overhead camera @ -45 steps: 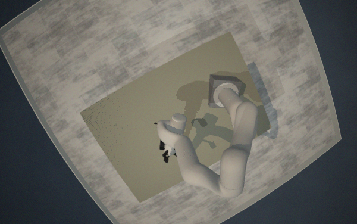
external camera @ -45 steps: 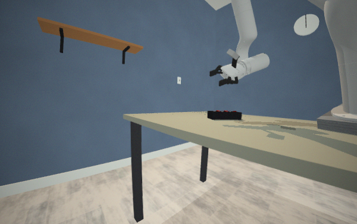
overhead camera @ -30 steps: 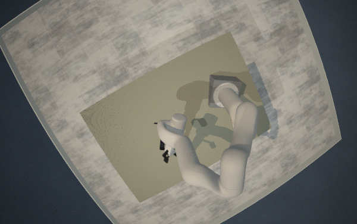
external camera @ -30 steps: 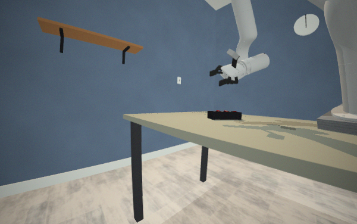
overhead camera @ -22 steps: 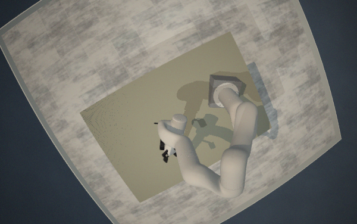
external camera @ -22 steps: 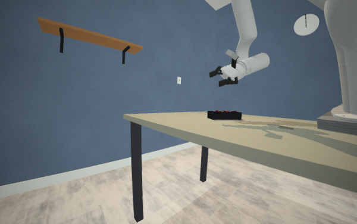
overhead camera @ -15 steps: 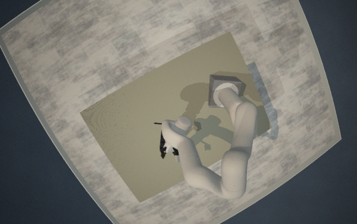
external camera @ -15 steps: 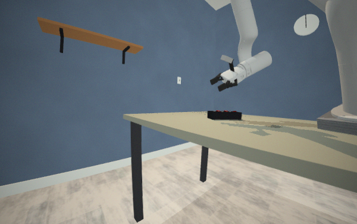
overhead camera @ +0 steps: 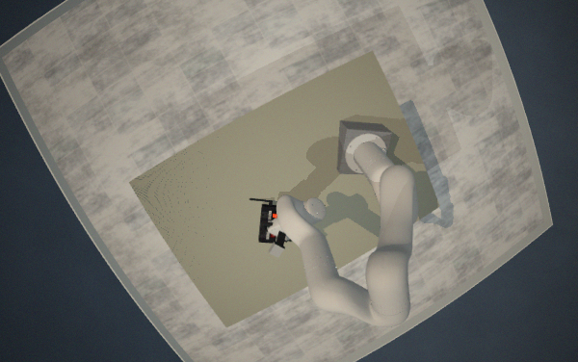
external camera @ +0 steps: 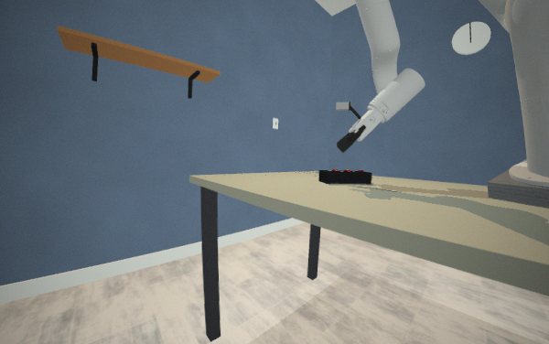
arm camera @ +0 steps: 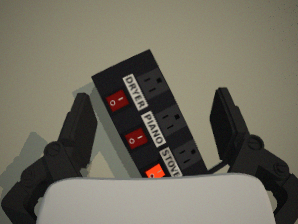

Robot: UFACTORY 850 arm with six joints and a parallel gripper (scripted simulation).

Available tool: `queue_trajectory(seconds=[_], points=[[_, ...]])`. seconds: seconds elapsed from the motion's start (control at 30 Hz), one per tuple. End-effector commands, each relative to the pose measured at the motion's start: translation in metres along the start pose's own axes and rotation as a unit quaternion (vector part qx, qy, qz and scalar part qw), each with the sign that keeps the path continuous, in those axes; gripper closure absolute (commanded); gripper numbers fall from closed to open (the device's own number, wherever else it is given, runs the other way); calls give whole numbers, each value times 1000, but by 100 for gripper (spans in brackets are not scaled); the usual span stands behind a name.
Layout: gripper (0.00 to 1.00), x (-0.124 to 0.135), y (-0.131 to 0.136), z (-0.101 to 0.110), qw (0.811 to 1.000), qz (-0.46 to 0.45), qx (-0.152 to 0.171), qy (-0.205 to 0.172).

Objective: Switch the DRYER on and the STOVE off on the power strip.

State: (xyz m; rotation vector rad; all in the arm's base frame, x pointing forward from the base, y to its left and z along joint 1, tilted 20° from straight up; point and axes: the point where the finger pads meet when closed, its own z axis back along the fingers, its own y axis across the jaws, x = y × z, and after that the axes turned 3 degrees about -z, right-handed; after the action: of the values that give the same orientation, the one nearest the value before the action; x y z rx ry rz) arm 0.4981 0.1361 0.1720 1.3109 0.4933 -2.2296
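The black power strip (arm camera: pixel 149 125) lies flat on the tan table, right way up, and also shows in the top view (overhead camera: pixel 266 222) and the exterior view (external camera: pixel 344 176). Its labels read DRYER, PIANO and STOVE. The DRYER switch (arm camera: pixel 116 102) and the PIANO switch (arm camera: pixel 136 139) are dark red. The STOVE switch (arm camera: pixel 154 171) glows bright orange-red and is partly hidden by my wrist. My gripper (arm camera: pixel 152 105) (external camera: pixel 349 139) is open and empty. It hangs tilted in the air above the strip, with one finger on each side of it in the wrist view, touching nothing.
The robot base (overhead camera: pixel 366 146) stands on a grey block at the far side of the table. The strip's thin cable (overhead camera: pixel 260 198) sticks out from one end. A wooden shelf (external camera: pixel 137 55) hangs on the blue wall, well away from the table.
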Motion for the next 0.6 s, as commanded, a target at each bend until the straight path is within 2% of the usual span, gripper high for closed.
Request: queue_trajectory(seconds=[0.0,0.07,0.17,0.27,0.57], points=[[0,17,4,1,994,-91,42,-52],[0,33,5,6,983,-153,71,-75],[0,33,5,6,982,-158,74,-78],[0,45,5,10,970,-204,97,-94],[0,46,5,11,968,-208,98,-95]])
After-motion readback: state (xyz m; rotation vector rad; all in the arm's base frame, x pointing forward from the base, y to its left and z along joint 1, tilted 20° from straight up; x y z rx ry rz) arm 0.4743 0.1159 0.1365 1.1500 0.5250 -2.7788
